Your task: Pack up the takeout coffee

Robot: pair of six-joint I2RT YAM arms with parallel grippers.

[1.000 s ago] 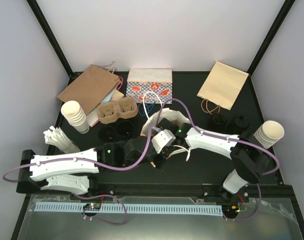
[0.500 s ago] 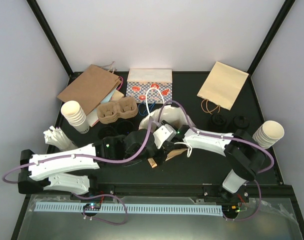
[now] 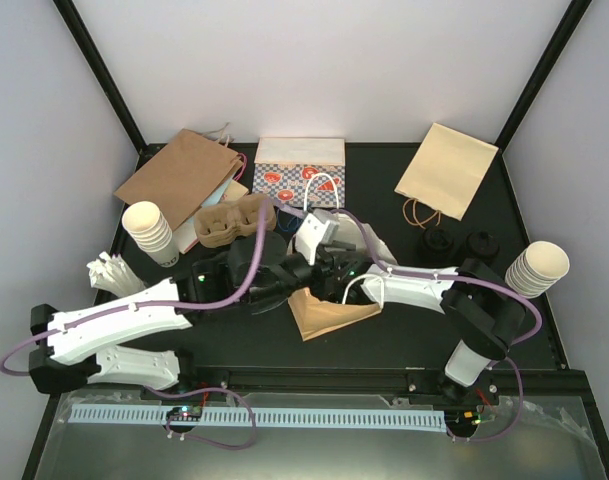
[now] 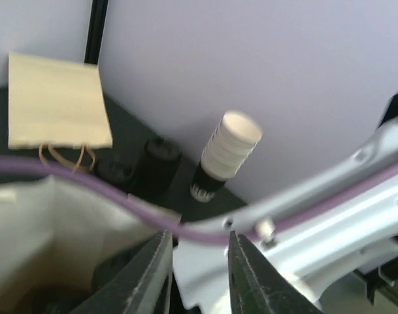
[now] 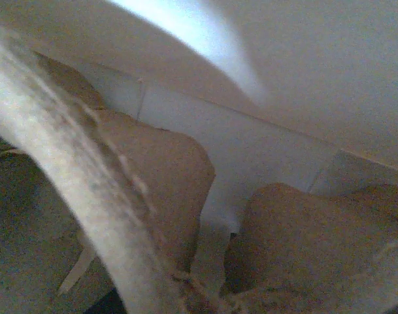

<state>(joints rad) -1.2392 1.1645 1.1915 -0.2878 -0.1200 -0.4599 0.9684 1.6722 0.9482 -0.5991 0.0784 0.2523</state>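
A paper bag [image 3: 329, 315], brown outside and white inside [image 4: 29, 229], stands tilted mid-table with one white handle [image 3: 324, 186] looped up. My right gripper [image 3: 317, 252] is down inside it. In the right wrist view the fingers are buried among white bag wall [image 5: 264, 150], brown folds and a handle cord [image 5: 87, 190]. My left gripper [image 3: 284, 272] hovers at the bag's rim with its jaws [image 4: 200, 237] a little apart and nothing between them. The takeout coffee cups are hidden, since my left arm covers the spot beside the cardboard tray [image 3: 224, 225]. A dark shape [image 4: 114, 275] sits low in the bag; I cannot tell what it is.
Two black round pieces [image 3: 436, 240] [image 3: 481, 243] sit at the right. White paper cups are stacked left [image 3: 149, 232] and right [image 3: 539, 268]. Flat bags lie at the back: brown [image 3: 179, 175], patterned [image 3: 299, 172], tan [image 3: 446, 172]. White items [image 3: 114, 275] lie at the left edge.
The bag has shifted, so more of its brown side now shows. My left gripper moved up towards the bag's mouth and its jaws parted.
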